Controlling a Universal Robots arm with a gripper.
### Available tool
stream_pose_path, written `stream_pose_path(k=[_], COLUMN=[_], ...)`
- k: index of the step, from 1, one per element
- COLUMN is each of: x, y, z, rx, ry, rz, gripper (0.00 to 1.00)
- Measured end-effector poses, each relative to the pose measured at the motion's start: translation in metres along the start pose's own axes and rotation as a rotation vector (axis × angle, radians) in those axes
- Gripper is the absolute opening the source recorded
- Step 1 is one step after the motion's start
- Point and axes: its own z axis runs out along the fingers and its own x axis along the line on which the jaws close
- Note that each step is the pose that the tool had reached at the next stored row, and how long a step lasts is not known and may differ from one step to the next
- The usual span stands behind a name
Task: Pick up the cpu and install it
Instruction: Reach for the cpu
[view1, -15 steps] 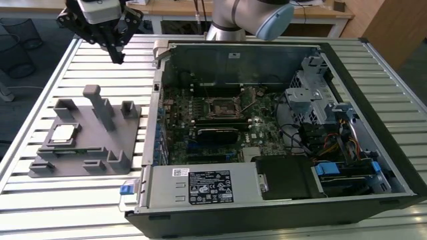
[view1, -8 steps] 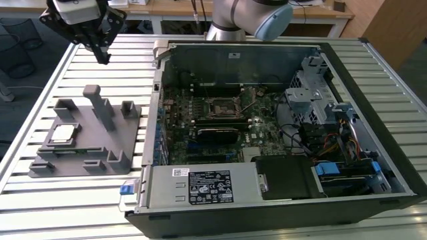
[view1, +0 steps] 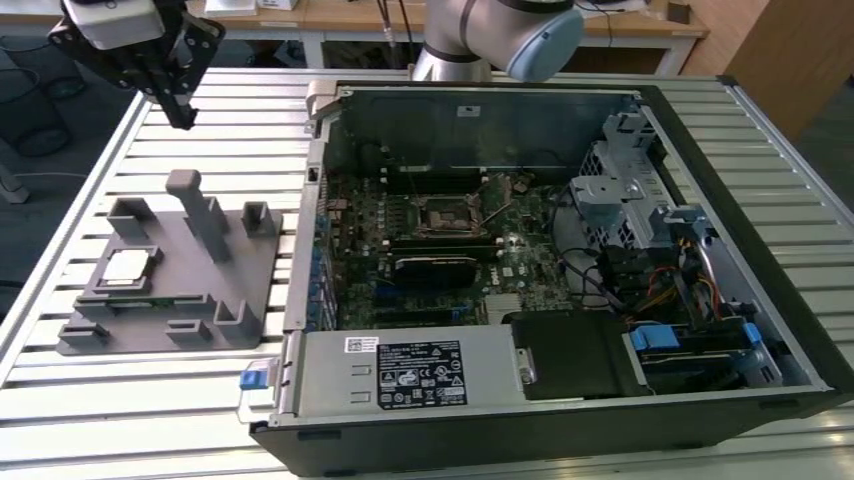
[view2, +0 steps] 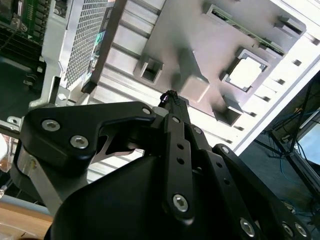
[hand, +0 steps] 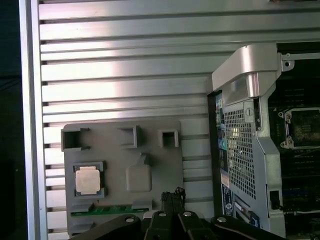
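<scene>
The cpu (view1: 127, 266), a small pale silver square, lies flat in a recess of the grey plastic tray (view1: 180, 290) on the exterior view's left. My gripper (view1: 182, 118) hangs high above the tray, fingers together and holding nothing. In the first wrist view the cpu (hand: 87, 180) sits in the tray (hand: 115, 160), off to the side of my gripper (hand: 173, 193). The second wrist view shows the gripper (view2: 170, 95) over the tray (view2: 200, 40), well apart from the cpu (view2: 246, 72). The black socket (view1: 446, 214) sits on the motherboard inside the open case.
The open computer case (view1: 481, 105) fills the middle and the exterior view's right, with a power supply (view1: 414, 370) at its near side and cables at the right. Tall posts (view1: 200, 210) rise from the tray. The table (view1: 174, 420) is slatted aluminium. The socket (hand: 304, 127) lies past the case's metal bracket.
</scene>
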Motion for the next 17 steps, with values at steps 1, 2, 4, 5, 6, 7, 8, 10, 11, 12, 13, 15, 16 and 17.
stream_pose_path(k=[1, 2, 4, 5, 6, 7, 8, 10, 11, 12, 13, 15, 16, 17], x=[0.0027, 0.0053, 0.0104, 0.0129, 0.0153, 0.0179, 0.0208, 0.0271, 0.0300, 0.0332, 0.0368, 0.0453, 0.0495, 0.0542], y=[-0.0002, -0.0003, -0.0007, -0.0009, -0.0010, -0.0012, -0.0014, -0.0020, -0.0022, -0.0024, -0.0027, -0.0034, -0.0038, -0.0042], z=[0.0000, 0.0001, 0.0001, 0.0002, 0.0002, 0.0003, 0.0005, 0.0007, 0.0009, 0.0012, 0.0014, 0.0024, 0.0030, 0.0037], rx=[0.0000, 0.0000, 0.0001, 0.0000, 0.0001, 0.0001, 0.0001, 0.0000, 0.0001, 0.0000, 0.0001, 0.0000, 0.0001, 0.0001], ry=[0.0000, 0.0001, 0.0004, 0.0004, 0.0005, 0.0006, 0.0005, 0.0005, 0.0005, 0.0005, 0.0006, 0.0004, 0.0005, 0.0005], rz=[0.000, 0.000, 0.000, 0.000, 0.000, 0.000, 0.000, 0.000, 0.000, 0.000, 0.000, 0.000, 0.000, 0.000], gripper=[0.11, 0.11, 0.11, 0.11, 0.11, 0.11, 0.11, 0.11, 0.11, 0.11, 0.11, 0.11, 0.11, 0.11])
